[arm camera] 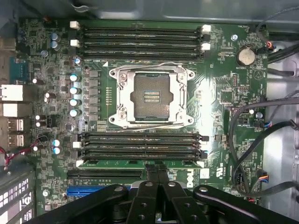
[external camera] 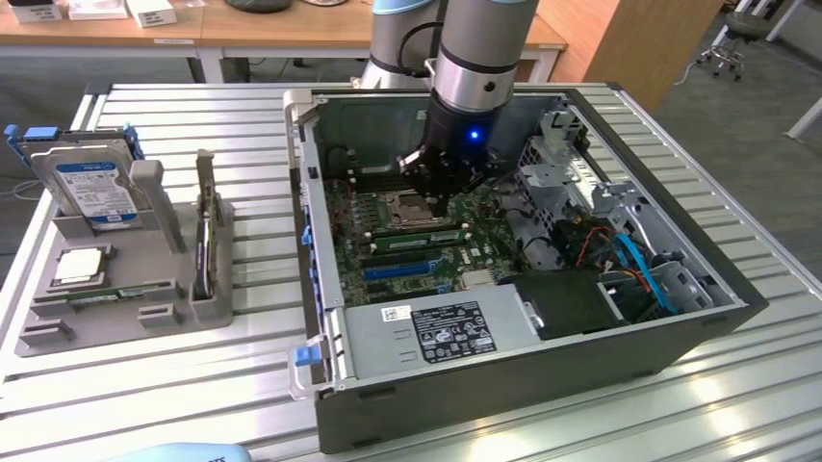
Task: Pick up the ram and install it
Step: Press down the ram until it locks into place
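Arm upright — jaws closed over the ram (arm camera: 140, 163) in its slot.

Arm (external camera: 482, 48): silver-grey cylindrical tube, black band, second grey joint housing behind it. Wrist section is black with a lit blue LED. Gripper (arm camera: 157, 175): all-black linkage fingers with round pivot screws at the joints.

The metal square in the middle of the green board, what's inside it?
Inside the processor socket sits a dark empty bed with small gold contacts; no chip is in it. Whatever lies beneath that bed is covered. Nearby, the shut gripper hovers above the ram in its slot.
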Robot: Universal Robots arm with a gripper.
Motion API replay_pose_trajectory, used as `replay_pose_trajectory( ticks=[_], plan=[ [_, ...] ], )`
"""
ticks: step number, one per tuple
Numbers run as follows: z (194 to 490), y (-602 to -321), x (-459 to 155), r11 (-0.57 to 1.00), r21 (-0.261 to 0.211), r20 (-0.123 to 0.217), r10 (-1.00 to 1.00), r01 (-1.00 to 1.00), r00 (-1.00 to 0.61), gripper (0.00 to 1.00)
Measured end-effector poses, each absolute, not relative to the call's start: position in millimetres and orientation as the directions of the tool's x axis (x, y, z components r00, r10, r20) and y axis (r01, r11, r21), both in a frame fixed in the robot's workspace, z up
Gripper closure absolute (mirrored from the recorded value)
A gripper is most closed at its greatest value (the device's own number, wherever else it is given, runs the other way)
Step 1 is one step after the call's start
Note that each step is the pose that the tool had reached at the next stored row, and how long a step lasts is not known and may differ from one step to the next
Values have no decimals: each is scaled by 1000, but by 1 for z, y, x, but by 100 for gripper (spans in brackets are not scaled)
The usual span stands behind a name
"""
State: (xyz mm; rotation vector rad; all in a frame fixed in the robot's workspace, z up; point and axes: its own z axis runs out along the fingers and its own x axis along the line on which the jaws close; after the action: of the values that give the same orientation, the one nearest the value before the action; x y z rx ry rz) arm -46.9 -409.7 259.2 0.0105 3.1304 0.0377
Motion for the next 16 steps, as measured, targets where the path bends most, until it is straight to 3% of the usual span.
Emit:
replay_pose_trajectory(
  ticks=[16],
  plan=[
    [262, -410, -47, 1000, 20, -9, 7, 7, -1000, 90]
  ],
)
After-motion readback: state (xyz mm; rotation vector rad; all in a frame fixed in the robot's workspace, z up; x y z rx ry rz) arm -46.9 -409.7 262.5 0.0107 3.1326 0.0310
